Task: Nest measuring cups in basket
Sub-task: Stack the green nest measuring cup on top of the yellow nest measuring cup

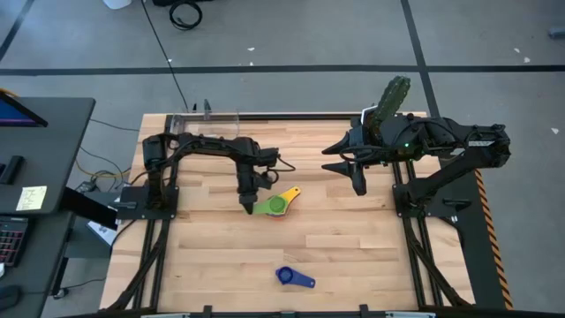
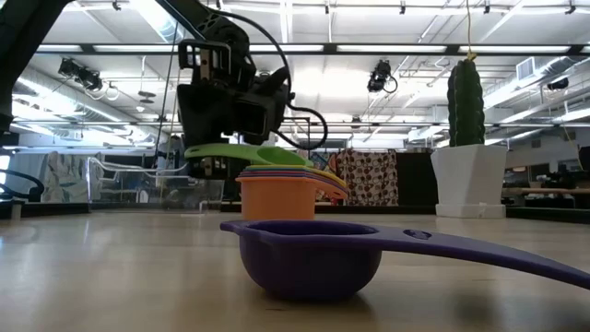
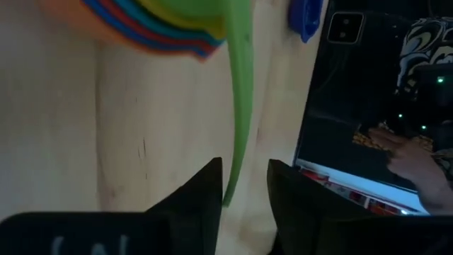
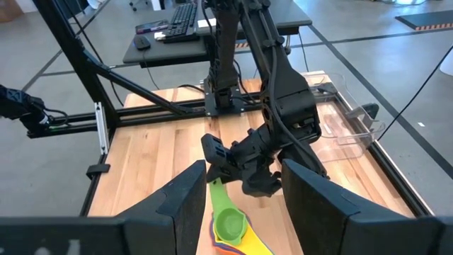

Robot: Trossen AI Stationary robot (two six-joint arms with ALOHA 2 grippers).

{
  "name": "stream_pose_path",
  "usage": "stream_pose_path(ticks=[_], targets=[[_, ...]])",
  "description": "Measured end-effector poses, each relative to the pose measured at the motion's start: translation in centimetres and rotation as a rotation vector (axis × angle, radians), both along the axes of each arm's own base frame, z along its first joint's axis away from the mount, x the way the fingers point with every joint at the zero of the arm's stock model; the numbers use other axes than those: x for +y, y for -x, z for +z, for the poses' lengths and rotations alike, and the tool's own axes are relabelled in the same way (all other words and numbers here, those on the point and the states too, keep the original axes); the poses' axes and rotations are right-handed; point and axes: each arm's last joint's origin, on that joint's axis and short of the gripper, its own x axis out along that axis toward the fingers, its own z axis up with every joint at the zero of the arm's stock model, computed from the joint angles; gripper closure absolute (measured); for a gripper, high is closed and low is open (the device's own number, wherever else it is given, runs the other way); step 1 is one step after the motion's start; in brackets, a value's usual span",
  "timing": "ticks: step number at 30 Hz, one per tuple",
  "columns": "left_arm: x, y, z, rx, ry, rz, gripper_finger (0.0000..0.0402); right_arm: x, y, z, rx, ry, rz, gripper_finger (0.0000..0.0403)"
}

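Note:
A stack of nested cups [image 1: 281,207] stands mid-table on its orange bottom cup [image 2: 277,195], with the green cup [image 1: 276,205] on top and a yellow handle [image 1: 292,191] pointing away. My left gripper [image 1: 250,200] is open at the green cup's handle [image 3: 239,106], with one finger on each side of its free end. A dark blue cup [image 1: 292,277] sits alone near the table's near edge. The clear basket [image 1: 208,119] stands at the far left. My right gripper [image 1: 357,179] hangs open above the right side of the table. My left gripper comes down from above and stands astride the free end [image 3: 229,193] of the green handle. That end lies close beside one finger [image 3: 205,195]. I cannot tell whether it touches. The green cup rests on the stack.
A white pot with a tall green cactus [image 2: 468,175] stands at the table's far right corner, behind the right arm. Bare wood lies between the stack and the dark blue cup [image 2: 309,258]. A person's hand [image 3: 414,159] shows beyond the table.

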Motion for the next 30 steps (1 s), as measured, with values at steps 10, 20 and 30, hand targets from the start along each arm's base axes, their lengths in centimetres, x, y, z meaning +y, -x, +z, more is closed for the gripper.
stream_pose_path(ticks=[10,20,30], targets=[[2.0,1.1,1.4,0.105,0.018,0.038,0.0283,0.0,0.0,0.0,0.001,-0.001,0.003,0.0215],[3.9,0.6,6.2,0.078,0.039,0.043,0.0283,0.0,0.0,-0.1,0.01,0.001,0.003,0.0215],[0.5,-0.4,8.1,0.077,0.017,-0.065,0.0346,-0.3,1.3,-2.3,0.261,-0.041,-0.071,0.0268]])
